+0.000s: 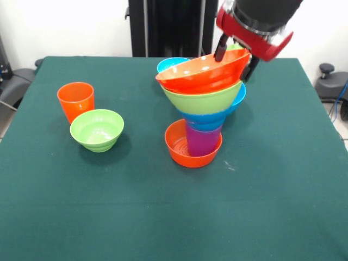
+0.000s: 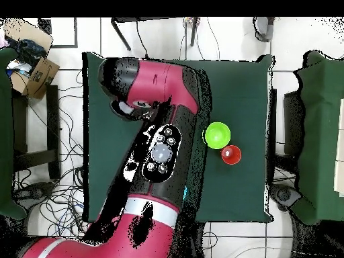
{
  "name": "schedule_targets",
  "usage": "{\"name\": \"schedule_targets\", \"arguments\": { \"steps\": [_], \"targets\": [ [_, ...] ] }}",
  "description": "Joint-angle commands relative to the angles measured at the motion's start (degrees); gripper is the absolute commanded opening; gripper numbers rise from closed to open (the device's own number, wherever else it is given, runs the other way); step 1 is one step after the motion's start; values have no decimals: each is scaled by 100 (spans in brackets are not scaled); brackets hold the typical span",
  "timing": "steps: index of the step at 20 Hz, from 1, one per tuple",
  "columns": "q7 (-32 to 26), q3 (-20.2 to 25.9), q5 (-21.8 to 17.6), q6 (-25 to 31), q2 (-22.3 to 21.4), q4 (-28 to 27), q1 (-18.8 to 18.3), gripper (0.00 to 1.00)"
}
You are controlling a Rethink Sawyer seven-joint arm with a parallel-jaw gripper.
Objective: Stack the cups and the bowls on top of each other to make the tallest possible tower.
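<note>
The tower stands mid-table: a small orange bowl [image 1: 185, 152] at the base holds a purple cup [image 1: 202, 141]. Above it sit a dark blue bowl [image 1: 209, 118], a large lime green bowl [image 1: 201, 100] and a large orange bowl [image 1: 204, 73] on top, tilted up to the right. My gripper [image 1: 235, 60] is open at that top bowl's right rim, one finger inside and one outside. A light blue bowl [image 1: 169, 64] shows behind the tower. An orange cup [image 1: 75, 100] and a small lime green bowl [image 1: 97, 129] stand at the left. In the overhead view my arm hides the tower.
In the overhead view the lime green bowl [image 2: 217, 135] and orange cup [image 2: 231, 155] sit right of my arm [image 2: 161, 151]. A grey base with a black knob stands off the table's right side, and the black pedestal [image 1: 168, 27] is at the far edge.
</note>
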Motion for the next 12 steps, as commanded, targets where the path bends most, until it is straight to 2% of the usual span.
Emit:
{"name": "schedule_targets", "arguments": {
  "steps": [1,5,12],
  "targets": [
    [263,459,-82,604,-153,-138,-166,100],
    [242,506,-97,709,-183,-217,-175,100],
    [224,537,-127,524,-184,-111,-161,100]
  ]
}}
